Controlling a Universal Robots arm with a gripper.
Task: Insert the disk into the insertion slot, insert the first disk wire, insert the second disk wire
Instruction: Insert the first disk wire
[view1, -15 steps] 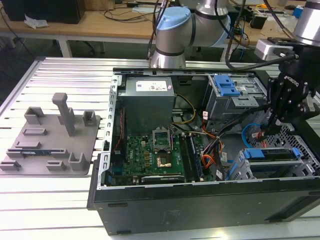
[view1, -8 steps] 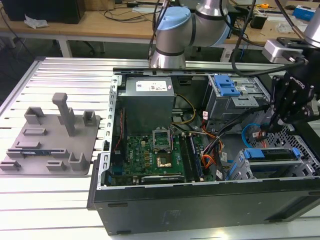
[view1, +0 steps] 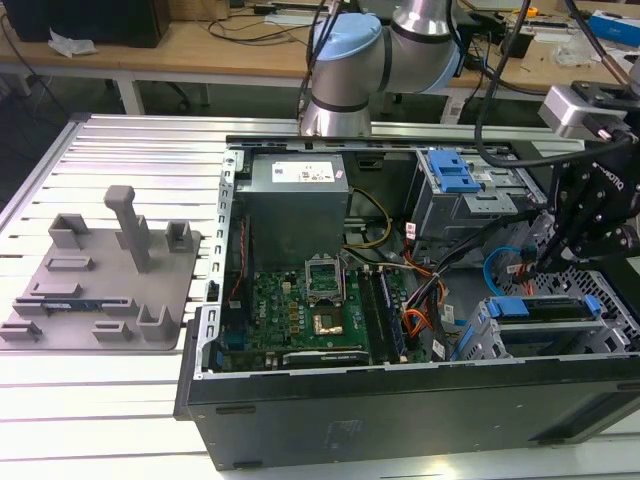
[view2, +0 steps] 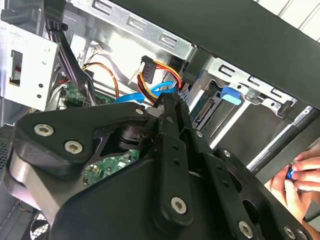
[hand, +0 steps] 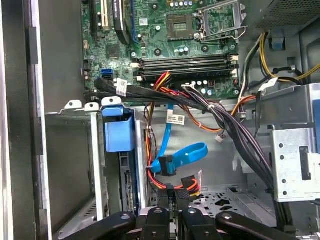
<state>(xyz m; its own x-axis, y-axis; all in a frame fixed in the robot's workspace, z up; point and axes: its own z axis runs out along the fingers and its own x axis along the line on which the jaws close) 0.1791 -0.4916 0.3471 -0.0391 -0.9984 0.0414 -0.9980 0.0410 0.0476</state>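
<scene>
The disk (view1: 548, 330), in its blue carrier, sits inside the insertion slot (view1: 478, 342), a low grey cage at the case's corner on the exterior view's right. In the first wrist view the carrier's blue tab (hand: 119, 129) stands in the cage (hand: 95, 150). My gripper (hand: 172, 196) hangs beside the cage, fingers nearly together, just below the blue wire's plug (hand: 167, 166) and next to a black plug (hand: 188, 186) with red, yellow and orange leads. I cannot tell whether anything is pinched. In the second wrist view the gripper (view2: 167, 101) points at the blue wire (view2: 161, 90).
The motherboard (view1: 310, 310) lies on the case floor, with a grey power supply (view1: 297, 205) behind it. A taller bay with a blue latch (view1: 452, 172) stands at the back. Black cable bundles (hand: 235, 130) cross near the gripper. A person's hand (view2: 300, 172) is beyond the case wall.
</scene>
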